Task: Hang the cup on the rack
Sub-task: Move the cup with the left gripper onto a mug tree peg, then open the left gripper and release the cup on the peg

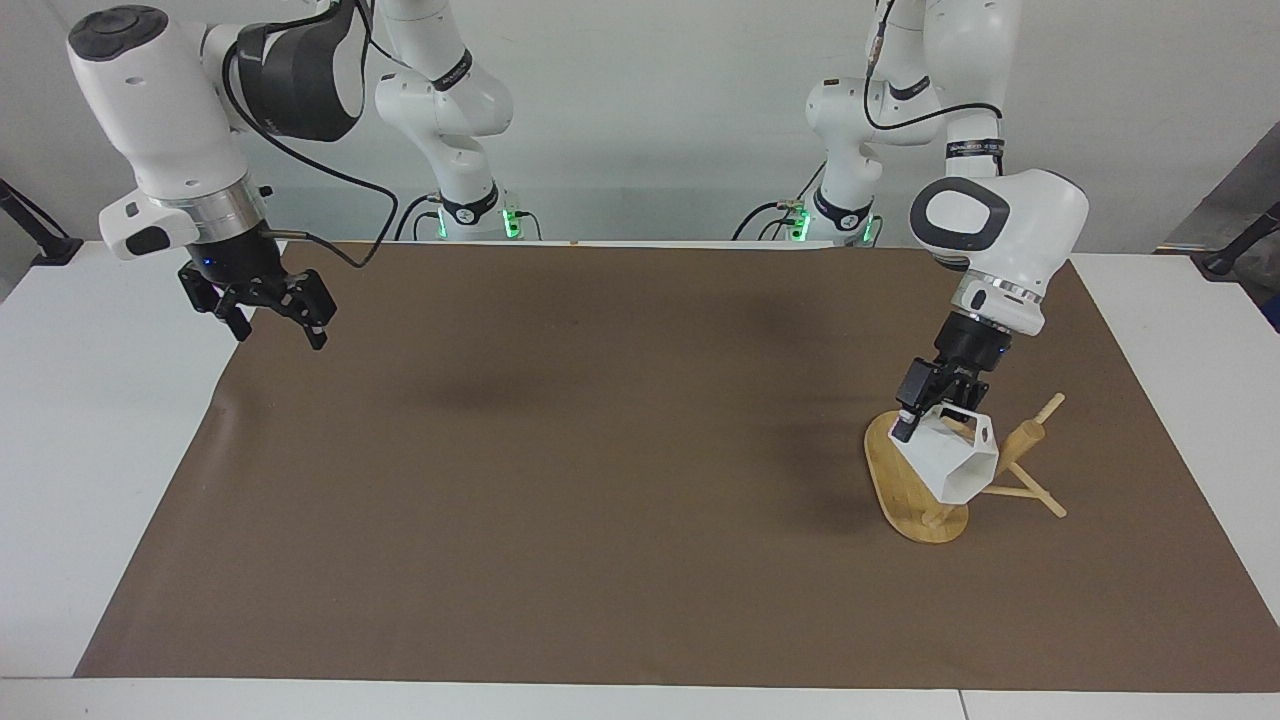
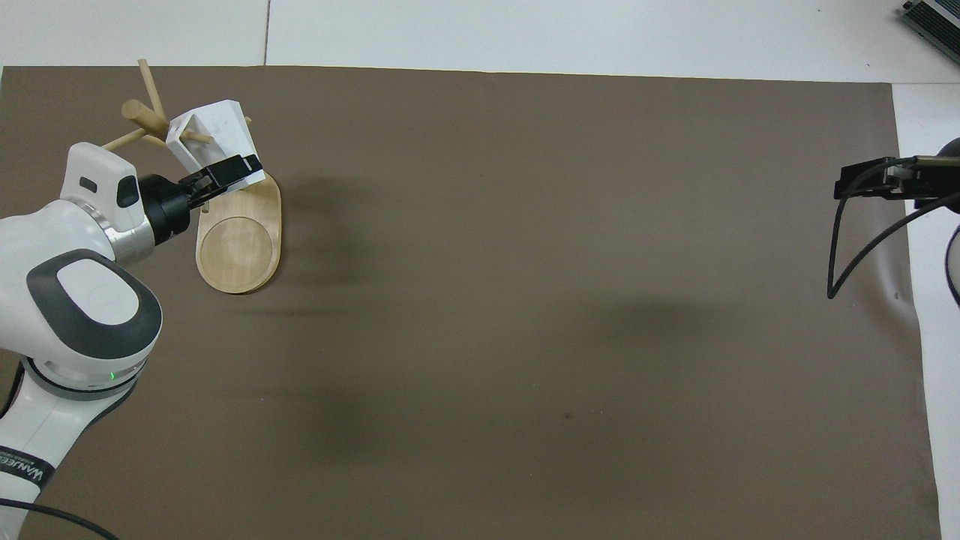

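Note:
The bamboo rack [image 1: 905, 485] [image 2: 240, 240] stands upright, its oval base flat on the mat and its post [image 1: 1026, 440] rising at the left arm's end of the table. The white faceted cup [image 1: 950, 465] [image 2: 221, 127] hangs above the base with its mouth facing away from the robots. In the overhead view a thin peg [image 2: 201, 137] passes through its handle. My left gripper [image 1: 912, 425] [image 2: 234, 171] is at the cup's rim. My right gripper [image 1: 278, 318] [image 2: 870, 182] hangs open and holds nothing, over the mat's edge at the right arm's end, where that arm waits.
A brown mat [image 1: 600, 480] covers most of the white table [image 1: 90, 400]. A black cable [image 2: 840, 247] loops down beside the right gripper.

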Robot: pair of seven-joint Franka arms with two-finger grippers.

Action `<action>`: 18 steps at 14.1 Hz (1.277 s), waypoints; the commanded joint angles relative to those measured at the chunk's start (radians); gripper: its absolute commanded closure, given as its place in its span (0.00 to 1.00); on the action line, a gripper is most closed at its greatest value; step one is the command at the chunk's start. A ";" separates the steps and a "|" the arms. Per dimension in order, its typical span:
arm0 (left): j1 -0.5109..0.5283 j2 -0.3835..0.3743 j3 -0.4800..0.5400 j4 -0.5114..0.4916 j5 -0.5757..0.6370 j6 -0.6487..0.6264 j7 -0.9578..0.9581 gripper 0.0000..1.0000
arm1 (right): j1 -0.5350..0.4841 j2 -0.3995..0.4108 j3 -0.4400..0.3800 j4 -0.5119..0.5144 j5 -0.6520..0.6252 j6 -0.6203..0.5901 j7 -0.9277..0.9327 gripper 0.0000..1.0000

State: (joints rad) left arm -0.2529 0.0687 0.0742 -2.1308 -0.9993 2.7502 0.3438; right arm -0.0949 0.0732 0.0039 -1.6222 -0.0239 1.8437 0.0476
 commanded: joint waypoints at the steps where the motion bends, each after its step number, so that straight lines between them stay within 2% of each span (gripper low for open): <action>1: 0.012 -0.014 -0.005 -0.023 0.019 0.003 -0.022 0.00 | 0.000 -0.016 0.005 -0.016 -0.004 -0.012 0.011 0.00; 4: 0.046 -0.010 -0.004 -0.012 0.126 -0.023 -0.019 0.00 | 0.000 -0.016 0.004 -0.016 -0.004 -0.014 0.011 0.00; 7: 0.101 -0.009 -0.004 0.048 0.281 -0.156 -0.022 0.00 | 0.000 -0.016 0.005 -0.016 -0.002 -0.014 0.011 0.00; 12: 0.107 -0.030 0.009 0.072 0.529 -0.259 -0.022 0.00 | 0.000 -0.016 0.004 -0.016 -0.002 -0.014 0.011 0.00; 16: 0.115 -0.075 0.010 0.172 0.796 -0.508 -0.025 0.00 | 0.000 -0.016 0.005 -0.016 -0.002 -0.014 0.011 0.00; 18: 0.106 -0.083 0.009 0.250 0.884 -0.668 -0.026 0.00 | 0.000 -0.016 0.004 -0.016 -0.002 -0.014 0.011 0.00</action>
State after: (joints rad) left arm -0.1478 -0.0004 0.0855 -1.9478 -0.1953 2.2160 0.3258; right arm -0.0939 0.0732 0.0053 -1.6228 -0.0239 1.8430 0.0476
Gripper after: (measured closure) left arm 0.000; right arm 0.000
